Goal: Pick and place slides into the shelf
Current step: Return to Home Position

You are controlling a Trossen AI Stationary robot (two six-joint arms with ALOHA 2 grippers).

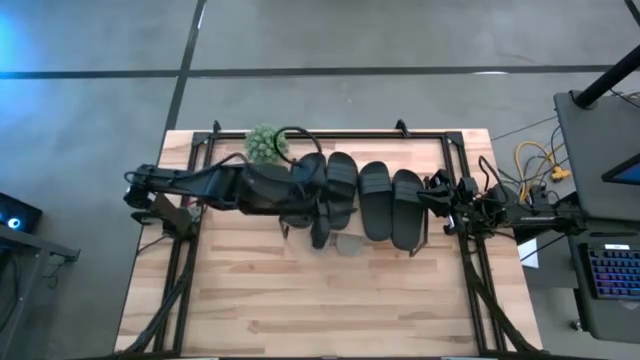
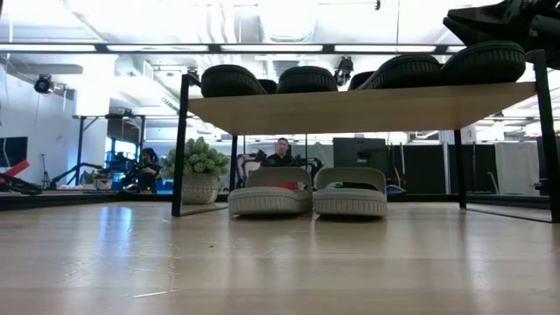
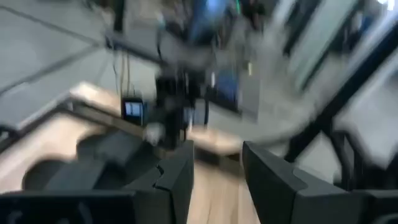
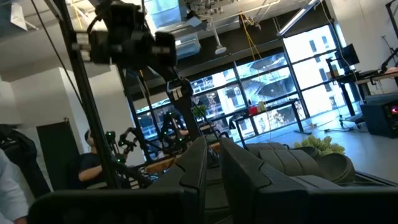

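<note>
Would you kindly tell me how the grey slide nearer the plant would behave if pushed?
The grey slide sits flat on a broad sole, so it would probably scoot rather than tip or roll. Its thick rubbery look suggests it is light but may drag on the wooden table.

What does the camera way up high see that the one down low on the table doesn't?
Only the high view shows the whole table, with the left arm reaching over to the black slides and the right arm at the right edge. Only the low view shows two grey slides side by side under the shelf, plus people in the room behind. Both show the black slides on top and the plant.
</note>
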